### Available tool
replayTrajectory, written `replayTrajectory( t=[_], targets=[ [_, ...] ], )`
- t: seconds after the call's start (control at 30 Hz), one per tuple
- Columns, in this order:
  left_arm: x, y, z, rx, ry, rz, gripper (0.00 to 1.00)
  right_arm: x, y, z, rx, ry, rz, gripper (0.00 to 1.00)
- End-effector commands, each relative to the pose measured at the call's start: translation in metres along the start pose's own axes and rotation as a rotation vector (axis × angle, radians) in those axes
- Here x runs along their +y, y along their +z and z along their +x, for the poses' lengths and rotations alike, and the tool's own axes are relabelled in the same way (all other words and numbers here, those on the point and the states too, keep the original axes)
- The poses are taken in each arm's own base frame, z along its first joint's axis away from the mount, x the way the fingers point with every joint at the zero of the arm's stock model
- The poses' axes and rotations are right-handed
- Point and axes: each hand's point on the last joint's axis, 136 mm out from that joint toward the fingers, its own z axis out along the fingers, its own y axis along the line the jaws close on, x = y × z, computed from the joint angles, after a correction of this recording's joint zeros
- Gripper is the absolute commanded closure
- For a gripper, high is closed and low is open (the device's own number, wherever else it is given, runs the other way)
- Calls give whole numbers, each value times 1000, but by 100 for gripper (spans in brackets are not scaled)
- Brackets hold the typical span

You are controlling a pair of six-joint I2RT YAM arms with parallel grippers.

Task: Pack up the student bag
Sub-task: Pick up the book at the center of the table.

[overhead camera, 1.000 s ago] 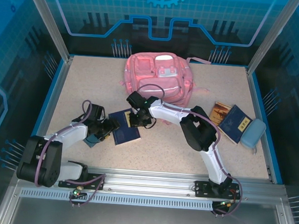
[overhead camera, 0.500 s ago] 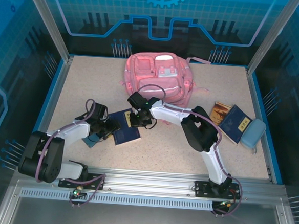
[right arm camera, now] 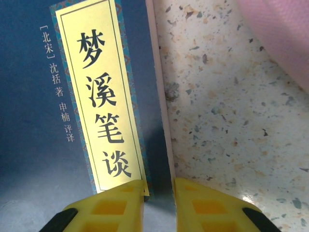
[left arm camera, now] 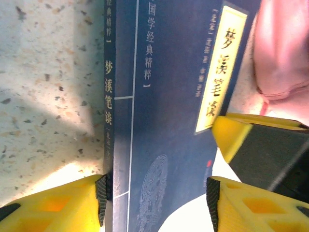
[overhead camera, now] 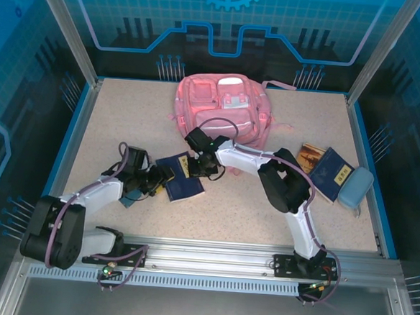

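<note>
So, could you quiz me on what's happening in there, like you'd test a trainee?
1. Multiple choice: what is the right gripper pinching?
A. a pink strap
B. the edge of the dark blue book
C. a zip pull
2. True or false: the pale blue pencil case lies on the table, outside the student bag.
3. Short answer: what sits between the jaws of the left gripper?

Key: 1 B. 2 true. 3 the same dark blue book.
</note>
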Motion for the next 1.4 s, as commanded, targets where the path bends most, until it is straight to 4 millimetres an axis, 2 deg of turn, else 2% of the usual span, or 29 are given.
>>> replayTrajectory(
  t=[0.0,0.1,0.27,0.5,0.6,0.67,0.73,0.8,0.9,0.97,1.07,1.17,1.37],
  targets=[
    [-59,-10,9,64,81,254,43,4,21,37,125,26,-28,78],
    [-57,-7,11,72,53,263,43,1,20,36,120,34,-23,78],
    [-68,-7,9,77,21,330,47,-3,20,38,122,46,-17,78],
    [-40,1,2,38,46,158,55,-8,18,37,113,55,-5,76],
    [-32,2,1,30,51,114,64,-9,12,33,98,53,-8,74],
    [-28,1,0,24,55,96,78,-5,2,27,77,45,-30,71],
    [-28,-2,-1,12,69,83,90,0,-15,20,46,37,-61,68],
    [-30,-7,-3,-11,91,81,95,7,-39,11,-4,29,-95,66],
    [-47,-23,-8,-60,139,128,98,12,-82,-2,-107,28,-136,51],
    [-63,-37,-10,-99,167,179,98,10,-113,-9,-191,45,-173,33],
    [-91,-60,-13,-148,199,273,97,7,-150,-14,-301,82,-276,20],
    [-120,-80,-13,-173,208,383,98,2,-175,-15,-350,161,-420,11],
    [-176,-114,-20,-215,167,624,98,-1,-209,-17,-398,314,-707,4]
  ],
)
